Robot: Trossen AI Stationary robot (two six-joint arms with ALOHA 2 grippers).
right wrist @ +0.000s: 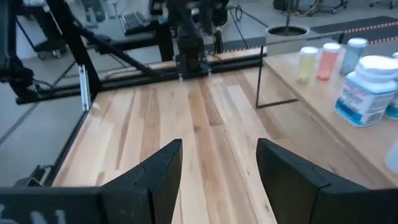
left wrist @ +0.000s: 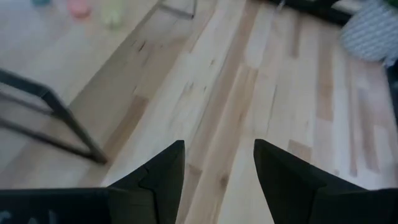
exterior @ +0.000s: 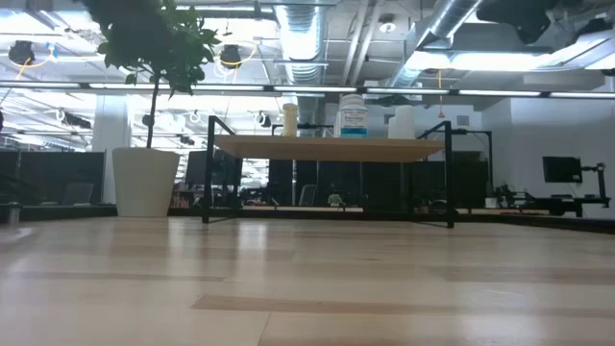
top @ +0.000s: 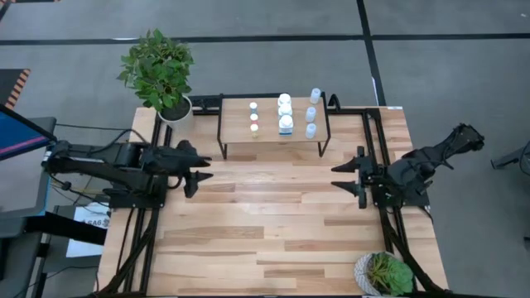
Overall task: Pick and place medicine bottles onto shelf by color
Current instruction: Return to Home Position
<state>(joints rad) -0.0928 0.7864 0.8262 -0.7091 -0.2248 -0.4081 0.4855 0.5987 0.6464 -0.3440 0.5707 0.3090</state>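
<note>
Your left gripper (top: 201,169): fingers half open, nothing between, low over table (top: 273,232) left of centre. Your right gripper (top: 338,177): same, half open and empty, facing it from the right. Medicine bottles (top: 286,124) stand on shelf (top: 236,124) at table's back edge, in three rows sorted by kind.

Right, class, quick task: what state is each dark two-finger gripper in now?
Left dark two-finger gripper: open, holding nothing.
Right dark two-finger gripper: open, holding nothing.
</note>
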